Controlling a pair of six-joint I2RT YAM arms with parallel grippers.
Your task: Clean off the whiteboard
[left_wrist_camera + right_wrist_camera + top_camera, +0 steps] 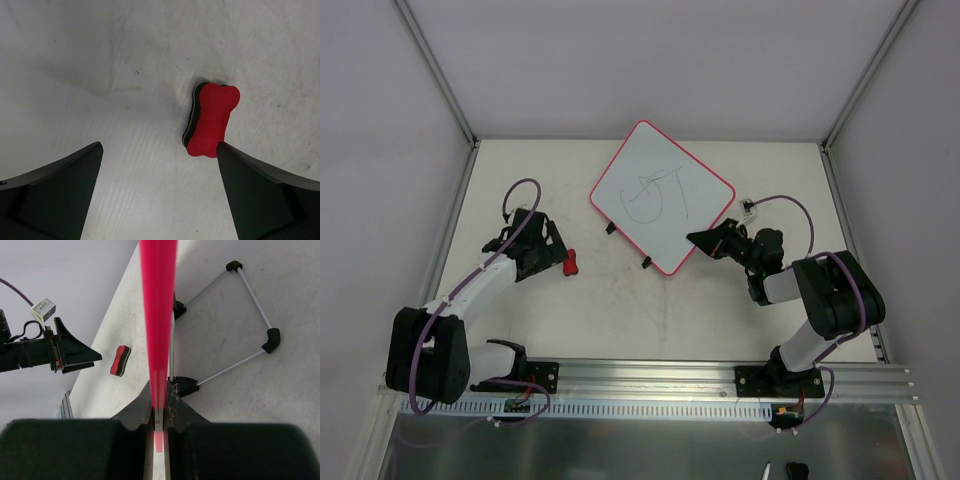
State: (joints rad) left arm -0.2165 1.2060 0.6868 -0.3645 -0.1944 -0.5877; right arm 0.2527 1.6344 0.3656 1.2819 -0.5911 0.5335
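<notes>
The right gripper [159,412] is clenched on the thin red-pink rim of the large square white whiteboard [158,315], its black jaws pressed against either side of the edge, which runs straight up the wrist view. Beside that edge a thin grey wire frame [252,315] with black corner pieces lies against a grey surface; it may be part of the board's underside, but the angle leaves that unclear. From above, the whiteboard [663,195] lies on the far middle of the pale table [620,310], turned like a diamond, with dark pen scribbles [655,192] on its face and two small black clips [610,228] along its near-left edge. Well apart to the left, the left gripper [159,147] hangs with jaws spread wide, holding nothing, just short of a small red bone-shaped eraser block [211,120] with a black backing.
</notes>
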